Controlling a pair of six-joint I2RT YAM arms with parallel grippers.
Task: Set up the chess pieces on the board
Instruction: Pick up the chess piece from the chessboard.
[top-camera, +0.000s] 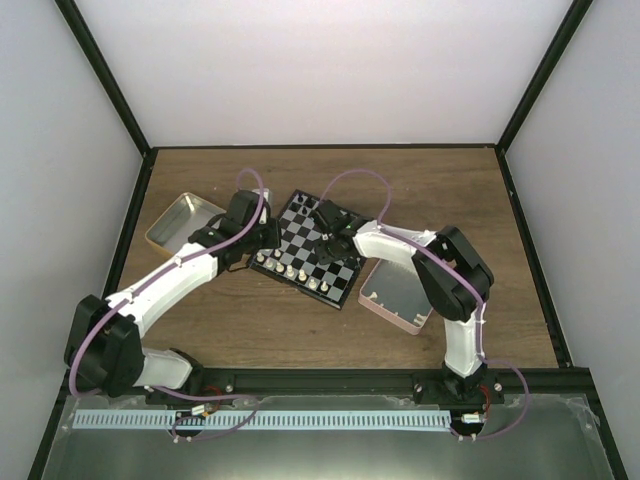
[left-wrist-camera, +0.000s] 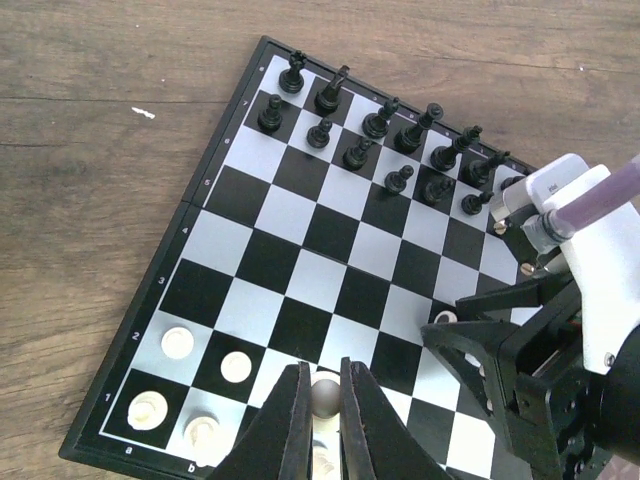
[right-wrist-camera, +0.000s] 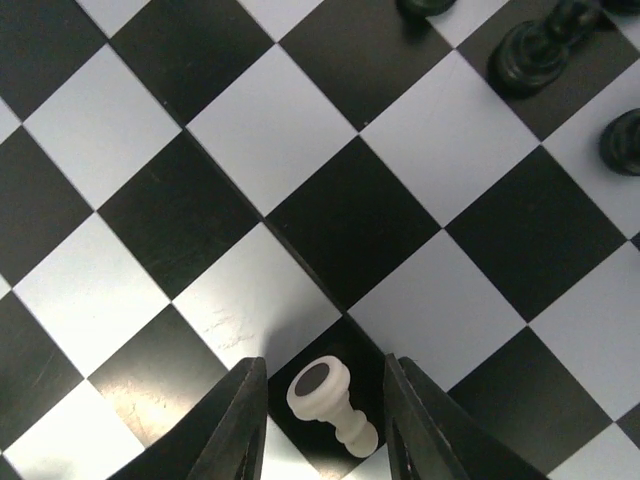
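The board (top-camera: 322, 262) lies mid-table, tilted. In the left wrist view, black chess pieces (left-wrist-camera: 384, 120) fill the two far rows of the board (left-wrist-camera: 300, 240), and a few cream-white pieces (left-wrist-camera: 177, 343) stand at its near left corner. My left gripper (left-wrist-camera: 322, 378) is shut on the round head of a cream-white pawn (left-wrist-camera: 326, 398) standing in the near rows. My right gripper (right-wrist-camera: 325, 415) is open low over the board (right-wrist-camera: 300, 130). A cream-white pawn (right-wrist-camera: 330, 398) lies on its side between the fingers, touching neither. Both grippers show in the top view, left (top-camera: 262, 243) and right (top-camera: 327, 228).
A yellow-sided metal tin (top-camera: 183, 222) sits left of the board and a pink tray (top-camera: 397, 292) at its right. The right arm (left-wrist-camera: 560, 330) crowds the board's right side in the left wrist view. Black pieces (right-wrist-camera: 530, 50) stand beyond the right gripper.
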